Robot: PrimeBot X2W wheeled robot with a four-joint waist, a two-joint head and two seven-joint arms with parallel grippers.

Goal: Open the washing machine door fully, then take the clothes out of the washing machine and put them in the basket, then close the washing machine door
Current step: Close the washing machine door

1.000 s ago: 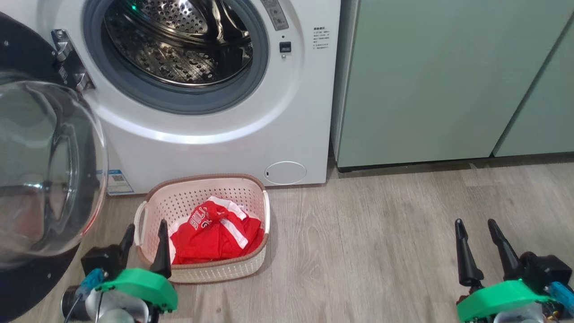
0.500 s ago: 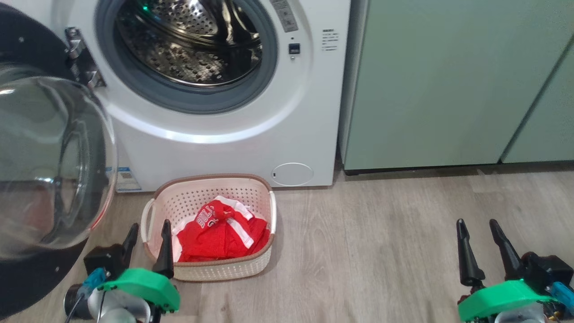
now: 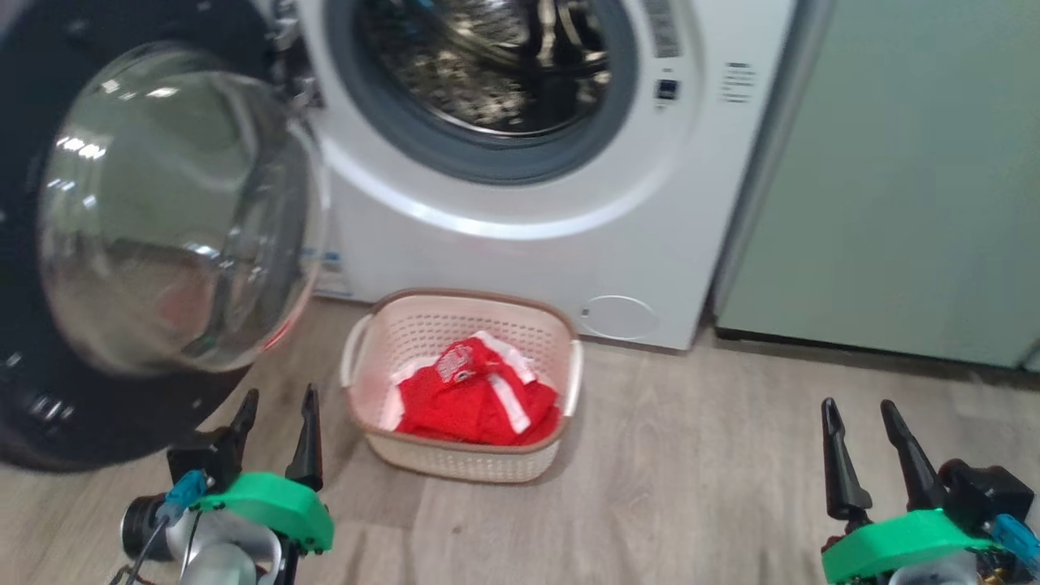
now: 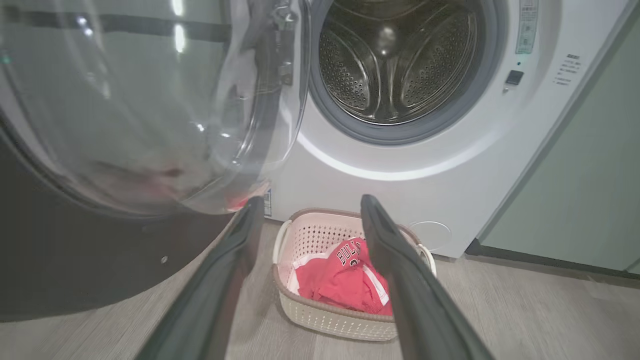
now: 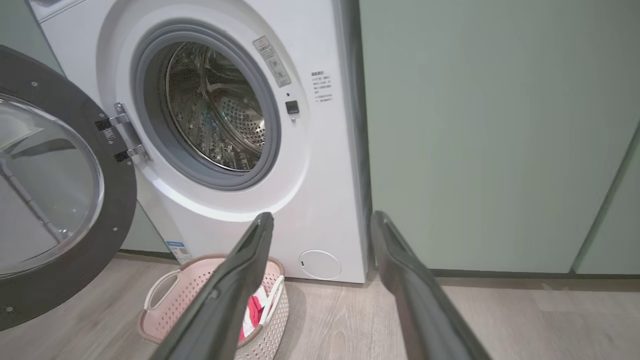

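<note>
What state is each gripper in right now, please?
Left gripper: jaws open, holding nothing.
Right gripper: jaws open, holding nothing.

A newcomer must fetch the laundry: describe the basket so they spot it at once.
Find the white washer with its round door swung open to the left. On the wood floor just before it sits the basket: cream, perforated, brown-rimmed, with white handles. The red clothes in it set it apart.

head: high, facing down | left wrist: low, near washing machine door (image 4: pixel 135 110) | right wrist: farther | shared: basket (image 3: pixel 455 465)
</note>
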